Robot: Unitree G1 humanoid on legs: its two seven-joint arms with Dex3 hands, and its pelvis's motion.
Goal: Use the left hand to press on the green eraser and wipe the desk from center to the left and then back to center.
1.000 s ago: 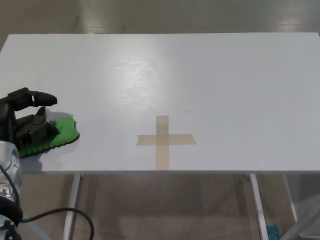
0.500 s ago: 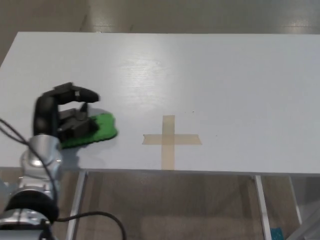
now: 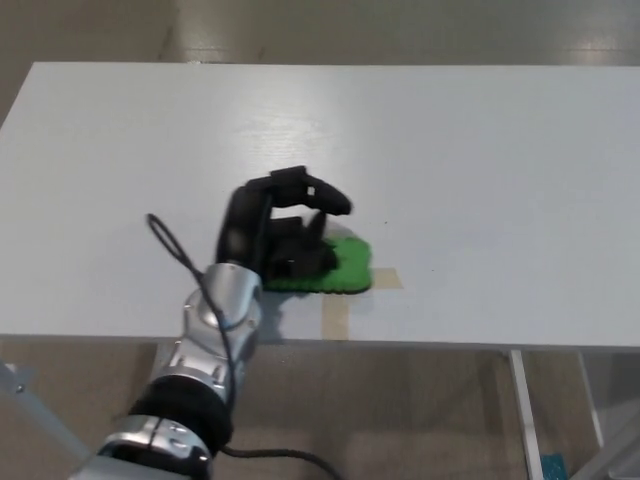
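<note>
One second back, left hand (image 3: 285,235) and green eraser (image 3: 335,268) parked way out at the left edge of the tabletop (image 3: 480,150); half a second back, roughly halfway in; now sitting right on the tape cross (image 3: 340,300) in the middle, covering most of it. Only the right arm of the cross and the bottom leg poking out from under the green. Pretty clearly the return stroke, so the out-to-the-left part looks done and the trip back to center looks basically finished too. Probably just a matter of carrying on to the right, past the cross. As for pose: forearm coming up from below and to the left, wrist bent over so the palm faces right, two thick fingers lying flat across the near-left part of the eraser and pressing it into the surface, thumb arched up and over above them, not touching the pad as far as can be told. More of a press than a real grip, fingers partly curled, nothing pinched between them. Eraser sticking out to the right of the fingers, flat on the surface. Cable looping off the wrist to the left. No sign of the right hand anywhere.
</note>
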